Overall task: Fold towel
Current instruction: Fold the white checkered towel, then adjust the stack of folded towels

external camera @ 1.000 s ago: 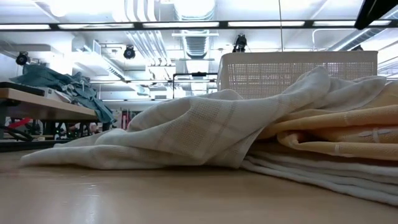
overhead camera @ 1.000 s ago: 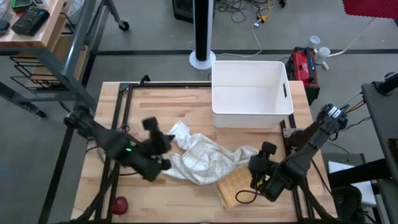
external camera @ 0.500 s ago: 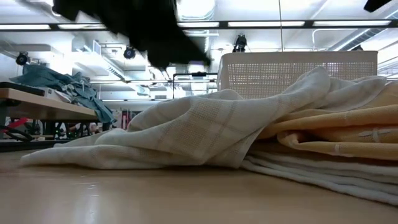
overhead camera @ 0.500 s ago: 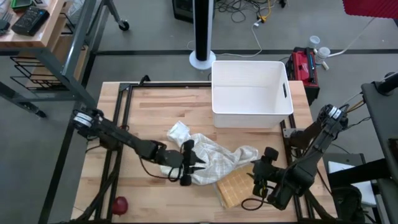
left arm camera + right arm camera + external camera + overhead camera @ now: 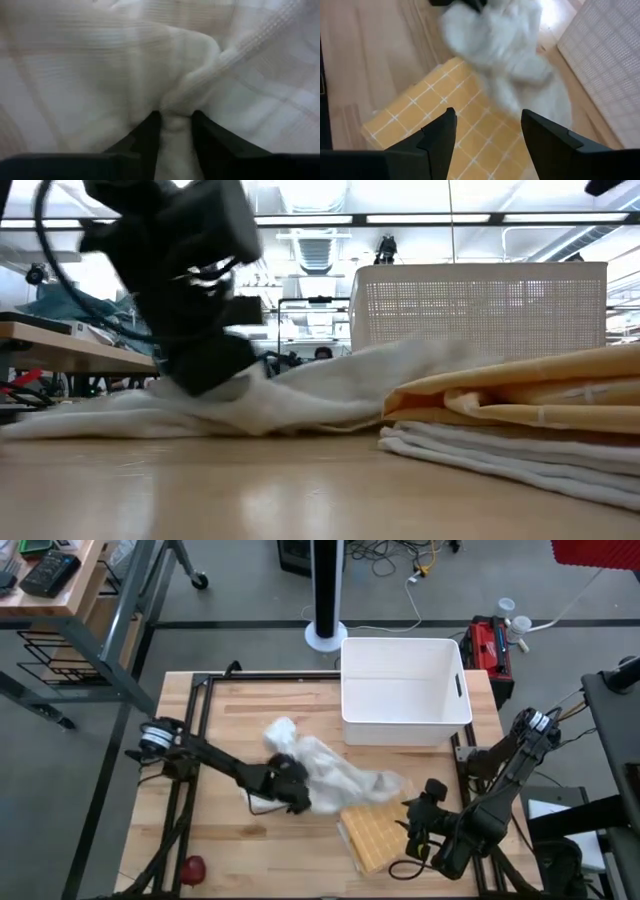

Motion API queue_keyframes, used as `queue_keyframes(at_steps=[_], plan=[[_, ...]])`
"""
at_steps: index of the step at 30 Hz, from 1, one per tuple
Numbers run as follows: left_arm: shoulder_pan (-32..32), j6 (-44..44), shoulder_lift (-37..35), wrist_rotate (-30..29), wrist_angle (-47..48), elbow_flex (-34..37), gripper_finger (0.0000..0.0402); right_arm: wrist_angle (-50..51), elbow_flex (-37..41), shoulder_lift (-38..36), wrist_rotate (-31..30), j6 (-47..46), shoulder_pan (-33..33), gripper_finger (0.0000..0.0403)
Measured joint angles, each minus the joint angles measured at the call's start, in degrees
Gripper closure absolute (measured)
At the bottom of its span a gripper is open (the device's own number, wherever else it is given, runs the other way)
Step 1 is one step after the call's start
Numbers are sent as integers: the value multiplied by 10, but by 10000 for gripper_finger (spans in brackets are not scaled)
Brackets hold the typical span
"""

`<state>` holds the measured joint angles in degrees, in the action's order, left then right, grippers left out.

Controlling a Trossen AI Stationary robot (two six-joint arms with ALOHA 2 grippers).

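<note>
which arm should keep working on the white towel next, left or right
Left, probably. The left end effector already has a fold of the white towel between its fingers, while the right end effector hovers open by the folded yellow towel, holding nothing.

You get the overhead camera looking straight down on the whole table (image 5: 240, 830), with the white bin (image 5: 405, 690) in the upper centre of the frame. Your low camera sits at tabletop height, looking level across the wood; it shares that bin (image 5: 478, 305) and the cream towel (image 5: 330, 390) with the overhead. The left wrist camera is pressed close against the towel (image 5: 125, 65), while the right wrist camera looks down from higher onto a yellow checked cloth (image 5: 445, 130).
</note>
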<state>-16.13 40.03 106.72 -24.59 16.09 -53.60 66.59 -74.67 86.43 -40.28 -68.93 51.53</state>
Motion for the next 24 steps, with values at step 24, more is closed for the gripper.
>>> queue_keyframes(at_steps=[24], plan=[[-16,180,-250,-109,322,11,373,-192,48,235,138,-31,-74,279]])
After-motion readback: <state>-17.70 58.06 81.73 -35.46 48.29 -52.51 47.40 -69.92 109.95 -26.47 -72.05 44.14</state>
